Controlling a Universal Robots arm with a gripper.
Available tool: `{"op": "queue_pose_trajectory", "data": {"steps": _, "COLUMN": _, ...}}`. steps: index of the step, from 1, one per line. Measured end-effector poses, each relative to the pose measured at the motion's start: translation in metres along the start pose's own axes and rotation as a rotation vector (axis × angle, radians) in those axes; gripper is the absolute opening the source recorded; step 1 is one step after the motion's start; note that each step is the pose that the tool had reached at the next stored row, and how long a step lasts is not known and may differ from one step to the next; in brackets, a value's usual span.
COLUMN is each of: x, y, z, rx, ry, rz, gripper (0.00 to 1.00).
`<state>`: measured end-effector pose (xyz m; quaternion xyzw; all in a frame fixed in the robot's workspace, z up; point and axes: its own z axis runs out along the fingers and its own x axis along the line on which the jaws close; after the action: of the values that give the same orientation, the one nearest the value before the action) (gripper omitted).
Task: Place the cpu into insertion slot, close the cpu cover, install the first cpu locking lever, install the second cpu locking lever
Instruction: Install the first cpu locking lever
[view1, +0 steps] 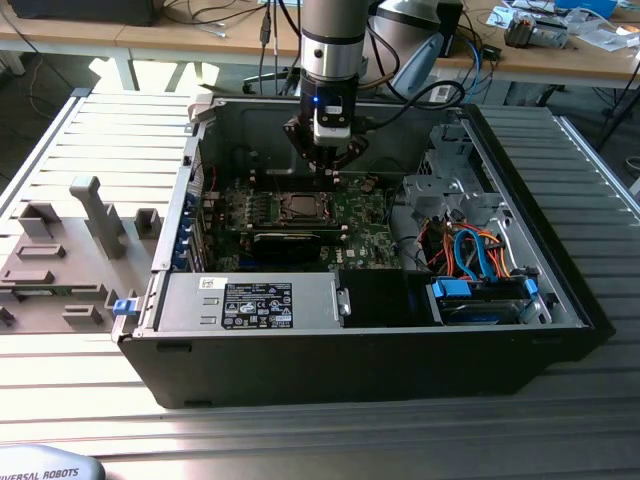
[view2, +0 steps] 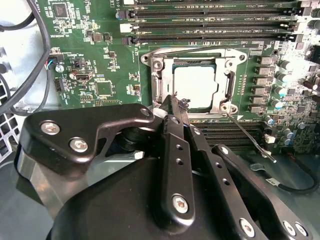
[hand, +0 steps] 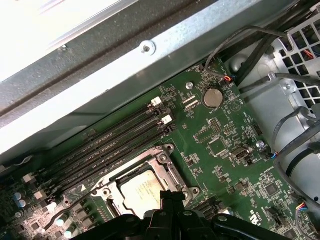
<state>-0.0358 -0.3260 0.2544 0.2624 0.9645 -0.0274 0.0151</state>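
Working inside the open computer case, just above the centre of the exterior view, the gripper hangs over the green motherboard. The cpu lies in the insertion slot. The cpu cover appears to lie flat around it, with the silver-grey top showing through its window. In both wrist views the fingers are drawn narrow, tips together at the socket's edge. Nothing is nipped between them. One wire locking lever stands swung away from the socket, its end over the board.

Hazards, as judged from this position:
- Tip contact. The tips sit very near the cover and the board. A descent off the lever's line can score the board or press the cover unevenly onto the cpu.
- Lever slip. The lever is thin round wire. Narrow tips can ride off it, and it can spring away.
- Incomplete seating. If the cover is not fully down, forcing a lever can load the cpu on one side.
- Side strike. Memory slots and capacitors stand close by, and a sideways sweep can hit them.
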Motion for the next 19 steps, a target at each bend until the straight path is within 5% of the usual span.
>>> {"op": "queue_pose_trajectory", "data": {"steps": 19, "x": 0.0000, "y": 0.0000, "z": 0.0000, "rx": -0.0010, "ry": -0.0010, "rz": -0.023, "gripper": 0.11}}
